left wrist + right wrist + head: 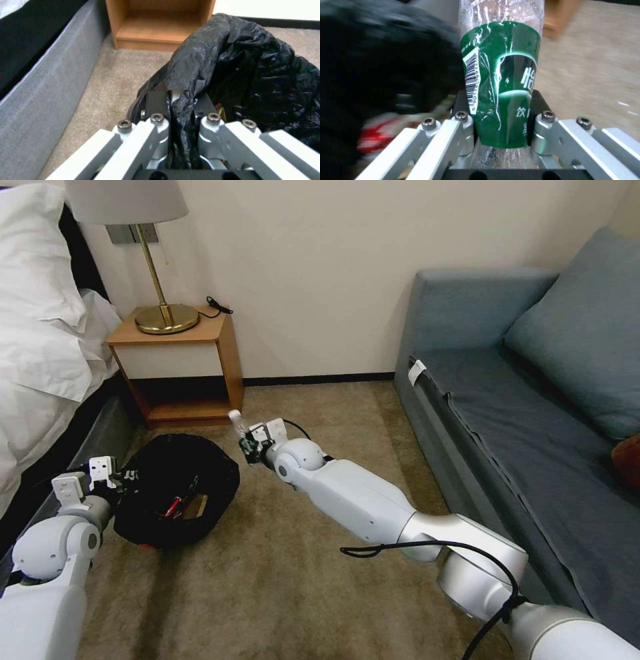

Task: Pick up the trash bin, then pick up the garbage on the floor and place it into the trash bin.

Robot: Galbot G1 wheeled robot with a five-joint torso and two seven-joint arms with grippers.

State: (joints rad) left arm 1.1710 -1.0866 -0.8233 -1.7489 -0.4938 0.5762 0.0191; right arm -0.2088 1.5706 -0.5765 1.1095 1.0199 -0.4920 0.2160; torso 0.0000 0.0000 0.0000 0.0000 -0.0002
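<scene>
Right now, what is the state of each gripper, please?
Left gripper: shut on the trash bin's rim and black bag liner.
Right gripper: shut on the clear plastic bottle.

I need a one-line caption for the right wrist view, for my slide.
Right claw grips the clear bottle beside the black-lined trash bin.

Wooden nightstand [180, 363] against a cream wall [320, 260], brass lamp [160, 267] on top. White bedding [40, 327] just left of it; blue-grey sofa [520, 400] well right, tan carpet [320, 460] between.
</scene>
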